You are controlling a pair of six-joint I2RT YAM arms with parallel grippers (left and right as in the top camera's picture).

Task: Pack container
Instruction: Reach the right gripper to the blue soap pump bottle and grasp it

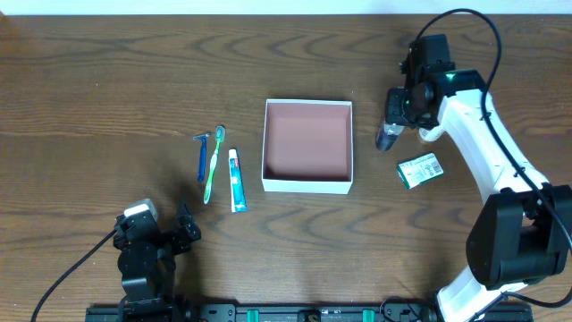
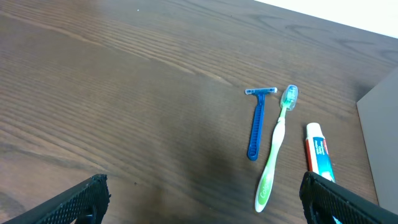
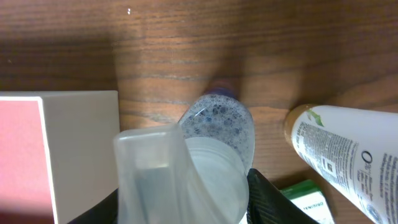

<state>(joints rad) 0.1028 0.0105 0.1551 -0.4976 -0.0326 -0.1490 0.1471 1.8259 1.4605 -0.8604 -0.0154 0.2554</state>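
Note:
The container (image 1: 307, 184) is a square shallow white box with a pinkish floor at the table's middle; its corner shows in the right wrist view (image 3: 74, 124). My right gripper (image 1: 394, 109) is shut on a clear bottle (image 1: 387, 137) of bubbly liquid, just right of the container's far right corner. In the right wrist view the bottle (image 3: 217, 124) fills the space between the fingers (image 3: 186, 205). My left gripper (image 1: 170, 234) is open and empty at the front left. Its fingers (image 2: 205, 202) frame wood, a razor and a toothbrush in the left wrist view.
A blue razor (image 1: 202, 154), a green toothbrush (image 1: 213, 165) and a toothpaste tube (image 1: 236, 180) lie left of the container. They also show in the left wrist view: razor (image 2: 257, 124), toothbrush (image 2: 277, 146), tube (image 2: 318, 152). A green-and-white packet (image 1: 419, 169) and a white bottle (image 3: 348, 165) lie right of it.

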